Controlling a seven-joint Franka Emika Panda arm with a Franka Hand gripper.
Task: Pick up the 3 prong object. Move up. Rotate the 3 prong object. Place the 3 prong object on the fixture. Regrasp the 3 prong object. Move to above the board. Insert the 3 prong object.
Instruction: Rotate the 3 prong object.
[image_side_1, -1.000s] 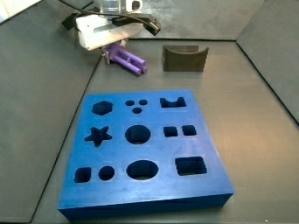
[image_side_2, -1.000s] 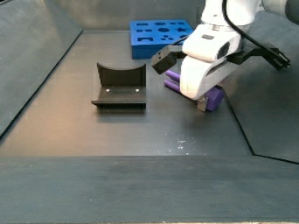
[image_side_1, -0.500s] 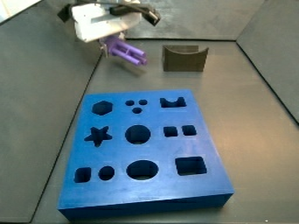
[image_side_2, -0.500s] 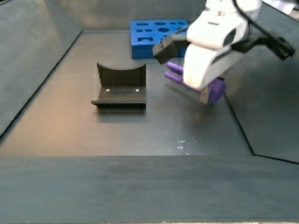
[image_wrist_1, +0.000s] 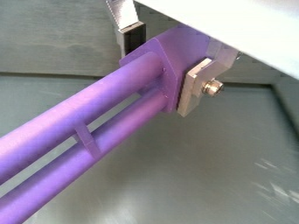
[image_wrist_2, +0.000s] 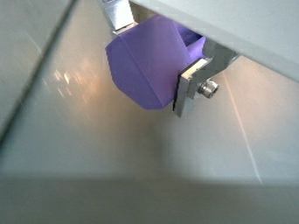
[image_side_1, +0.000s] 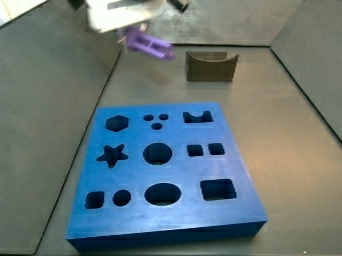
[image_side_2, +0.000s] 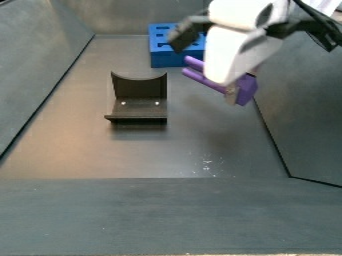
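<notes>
Both side views show the hand clamped on the 3 prong object, lifted clear of the surface, beside the fixture and board.

Gripper blurred and cropped at the frame top, board partly hidden behind it

Soft even light; floor glare; wrist views blurred.
</notes>
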